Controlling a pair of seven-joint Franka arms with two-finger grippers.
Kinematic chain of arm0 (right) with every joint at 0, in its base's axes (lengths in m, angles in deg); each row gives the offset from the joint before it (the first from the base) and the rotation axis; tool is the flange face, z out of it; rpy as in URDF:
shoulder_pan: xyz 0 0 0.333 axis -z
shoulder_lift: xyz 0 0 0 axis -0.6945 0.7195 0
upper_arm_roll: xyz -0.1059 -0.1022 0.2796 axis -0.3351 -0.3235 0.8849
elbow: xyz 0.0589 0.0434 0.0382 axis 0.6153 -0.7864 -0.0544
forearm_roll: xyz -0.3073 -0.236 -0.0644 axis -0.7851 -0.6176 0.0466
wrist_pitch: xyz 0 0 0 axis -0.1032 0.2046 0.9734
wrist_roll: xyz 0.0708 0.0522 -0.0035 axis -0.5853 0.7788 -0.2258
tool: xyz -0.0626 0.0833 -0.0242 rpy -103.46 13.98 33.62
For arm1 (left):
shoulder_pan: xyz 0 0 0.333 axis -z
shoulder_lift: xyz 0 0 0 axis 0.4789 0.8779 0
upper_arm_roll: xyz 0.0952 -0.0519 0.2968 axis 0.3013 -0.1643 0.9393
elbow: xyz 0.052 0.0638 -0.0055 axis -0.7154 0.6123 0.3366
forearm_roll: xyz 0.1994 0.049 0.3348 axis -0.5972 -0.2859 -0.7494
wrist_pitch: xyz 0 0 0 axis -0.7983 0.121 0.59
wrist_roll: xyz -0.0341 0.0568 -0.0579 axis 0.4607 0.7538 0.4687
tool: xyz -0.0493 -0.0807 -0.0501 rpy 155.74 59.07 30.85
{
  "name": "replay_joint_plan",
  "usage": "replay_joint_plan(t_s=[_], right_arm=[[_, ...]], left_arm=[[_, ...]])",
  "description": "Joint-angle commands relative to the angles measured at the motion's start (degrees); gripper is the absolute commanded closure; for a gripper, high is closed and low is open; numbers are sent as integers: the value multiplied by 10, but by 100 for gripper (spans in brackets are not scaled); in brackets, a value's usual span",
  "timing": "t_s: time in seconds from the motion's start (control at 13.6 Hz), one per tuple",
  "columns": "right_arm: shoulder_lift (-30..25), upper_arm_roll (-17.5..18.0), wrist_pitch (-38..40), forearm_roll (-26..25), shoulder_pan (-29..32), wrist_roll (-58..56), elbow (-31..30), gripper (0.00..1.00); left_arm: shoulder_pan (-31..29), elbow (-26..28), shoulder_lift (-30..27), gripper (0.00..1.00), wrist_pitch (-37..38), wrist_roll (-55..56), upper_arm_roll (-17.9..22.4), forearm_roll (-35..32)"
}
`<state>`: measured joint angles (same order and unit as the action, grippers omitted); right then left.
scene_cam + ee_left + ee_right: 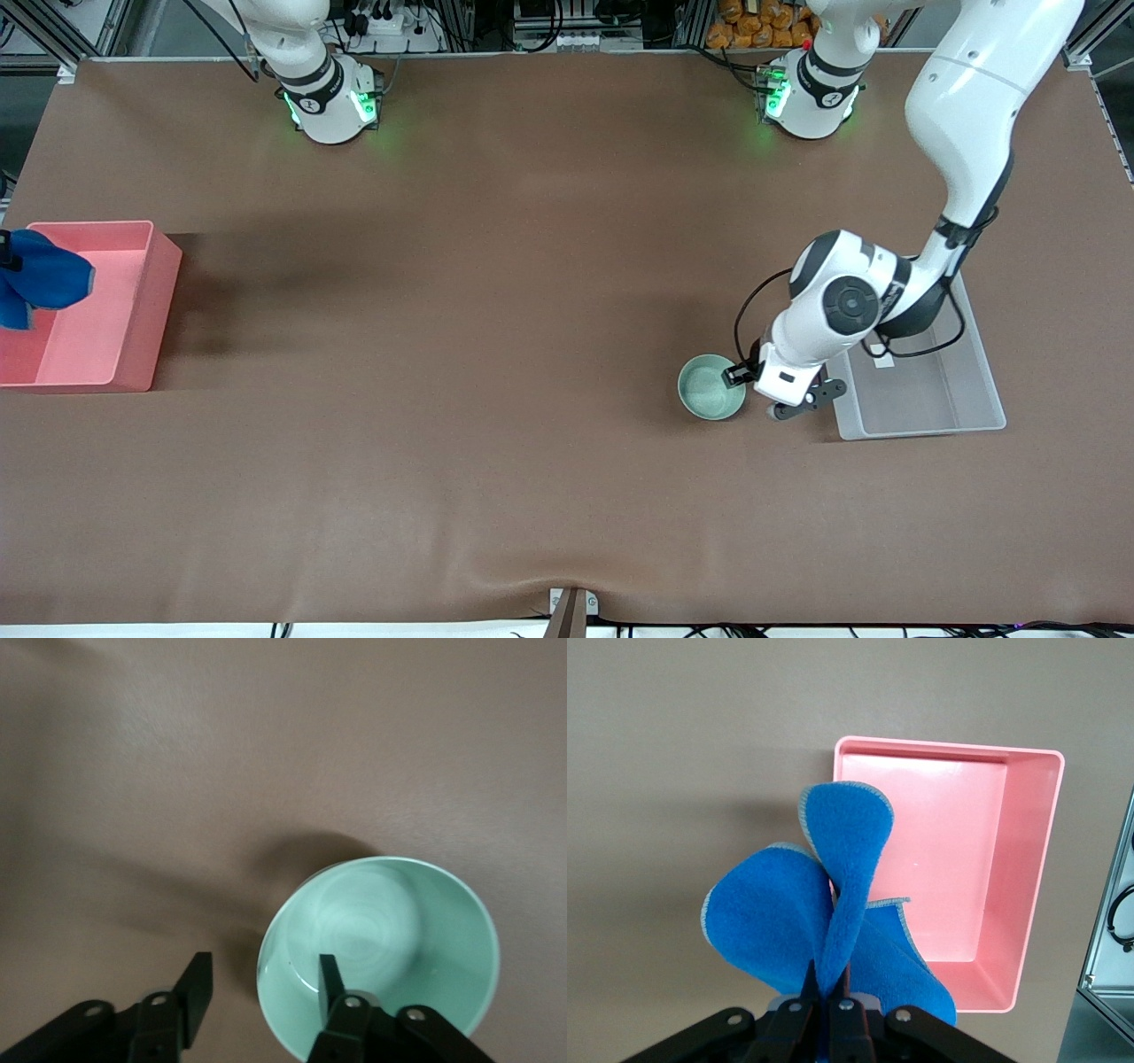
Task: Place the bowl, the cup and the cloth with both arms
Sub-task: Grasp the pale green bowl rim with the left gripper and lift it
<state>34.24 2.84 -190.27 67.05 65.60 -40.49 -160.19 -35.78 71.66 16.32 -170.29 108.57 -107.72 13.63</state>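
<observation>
Left pincer (264, 979) is straddling the bowl (381, 943) rim, fingers spread, one inside; right pincer (824, 992) is pinching the cloth (824, 930) over the pink bin (1028, 895).

Setting: robotics laboratory, staged manipulation bench.

Evidence:
- Wide flat surface (496, 266) covered edge to edge in a plain brown mat, carrying only a few props.
- Two white jointed robot arms with black joints; round bases (332, 102) and (808, 97) bolted along one edge, each lit green.
- Silver aluminium-profile framing (461, 22) along that same edge, with a white power strip (385, 25), plugs and loose black cables.
- Heap of orange packets (762, 25) stored among the framing.
- Shallow pink plastic bin (133, 306) at the right arm's end; clear plastic bin (930, 390) at the left arm's end.
- Small bracket (571, 607) fixed at the surface's camera-side edge.
</observation>
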Motion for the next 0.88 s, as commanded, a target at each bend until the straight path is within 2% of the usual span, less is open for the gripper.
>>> replay_joint_plan(t_s=[0.0,0.15,0.22,0.37,0.59,0.81], right_arm=[[11,11,8,-19,20,-20,18,100],[12,12,8,-39,26,-30,18,100],[12,11,8,-44,26,-43,18,100],[12,11,11,-48,26,-50,18,100],[13,12,16,-104,21,-70,17,100],[38,11,16,-106,32,-101,18,100]], left_arm=[[4,-15,30,62,-18,31,4,-29],[2,-13,32,90,-21,32,4,-29],[-1,-13,31,100,-21,29,4,-30],[-4,-14,24,100,-21,20,4,-31],[-20,-13,-17,100,-14,-7,3,-31],[-61,-10,-73,100,29,-75,-8,-29]])
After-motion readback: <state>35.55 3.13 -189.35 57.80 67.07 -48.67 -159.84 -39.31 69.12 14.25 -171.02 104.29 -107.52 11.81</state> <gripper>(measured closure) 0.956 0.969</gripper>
